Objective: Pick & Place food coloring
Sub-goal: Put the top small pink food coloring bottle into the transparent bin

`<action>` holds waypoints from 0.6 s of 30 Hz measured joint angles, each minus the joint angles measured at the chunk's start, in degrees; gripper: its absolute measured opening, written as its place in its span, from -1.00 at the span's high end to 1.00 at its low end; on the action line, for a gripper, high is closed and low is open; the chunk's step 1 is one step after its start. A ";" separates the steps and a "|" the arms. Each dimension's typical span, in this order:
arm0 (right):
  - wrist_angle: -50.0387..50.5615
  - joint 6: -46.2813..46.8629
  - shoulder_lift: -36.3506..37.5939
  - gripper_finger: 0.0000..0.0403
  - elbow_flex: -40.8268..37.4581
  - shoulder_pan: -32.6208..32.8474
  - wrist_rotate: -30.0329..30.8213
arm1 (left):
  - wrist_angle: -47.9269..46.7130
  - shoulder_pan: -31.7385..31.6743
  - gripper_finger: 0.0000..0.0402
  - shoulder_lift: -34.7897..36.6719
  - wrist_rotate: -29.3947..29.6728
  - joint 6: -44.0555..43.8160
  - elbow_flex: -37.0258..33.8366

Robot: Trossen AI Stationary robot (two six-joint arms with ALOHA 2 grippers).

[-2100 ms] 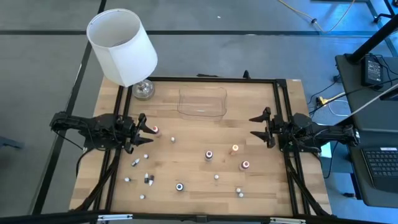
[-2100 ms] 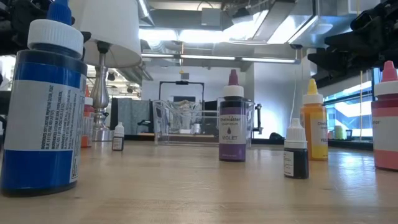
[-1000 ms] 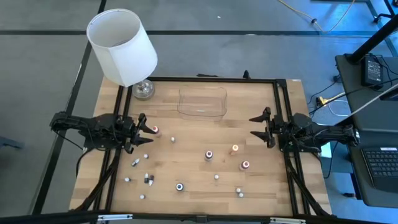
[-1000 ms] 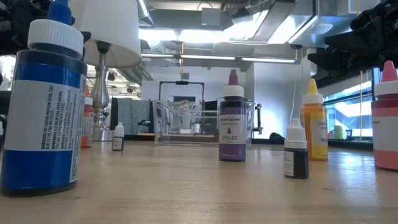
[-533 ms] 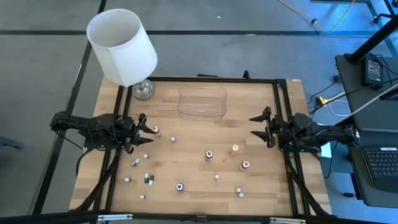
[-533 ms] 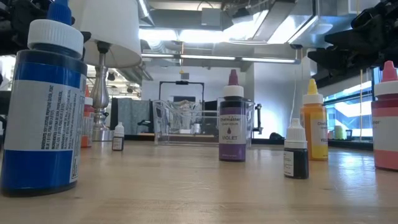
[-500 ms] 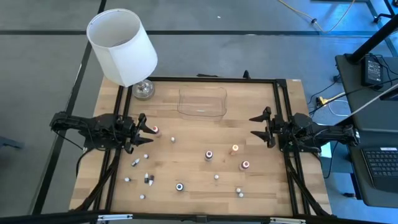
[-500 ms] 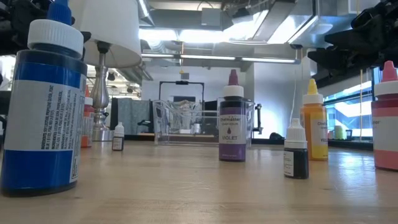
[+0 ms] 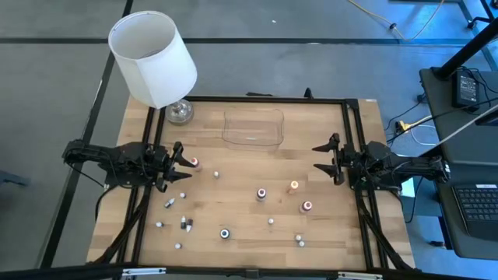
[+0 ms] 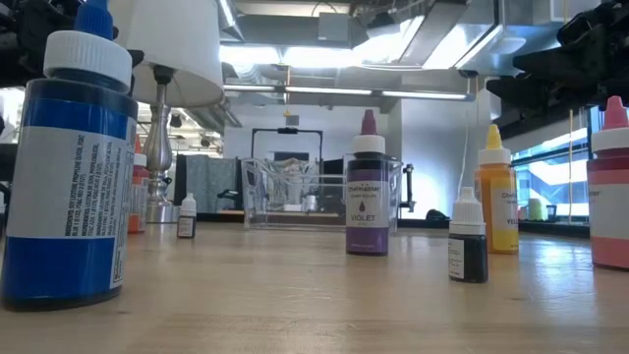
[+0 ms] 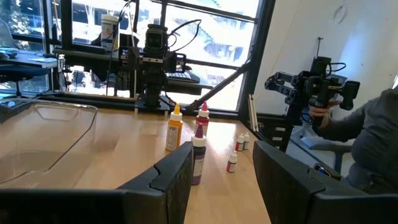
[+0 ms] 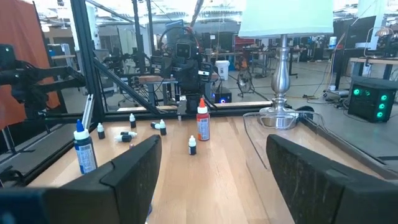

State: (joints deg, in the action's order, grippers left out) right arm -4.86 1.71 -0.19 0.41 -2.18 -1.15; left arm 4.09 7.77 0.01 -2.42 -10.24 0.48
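The food coloring bottles stand scattered upright on the wooden table: a red one, a purple one, an orange one, another red one, a blue one and several tiny whitish ones. Three tiny bottles lie on their sides. My left gripper hovers open at the left edge, its fingertips just short of the first red bottle. At the right edge my right gripper hovers open. Nothing is between the fingers of either gripper.
A shallow clear tray lies at the far middle of the table. A lamp with a white shade and silver metal base stands at the far left corner. A black frame borders the table. A person's sleeve shows beyond the table.
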 joint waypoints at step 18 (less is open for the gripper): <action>0.72 -0.72 0.00 -0.45 -0.01 0.01 0.02 | 19.22 -0.02 0.19 0.00 9.39 20.60 -0.01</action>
State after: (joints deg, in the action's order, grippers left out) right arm -4.14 0.99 -0.19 0.40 -2.18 -1.13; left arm 23.30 7.75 0.01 6.97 10.36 0.47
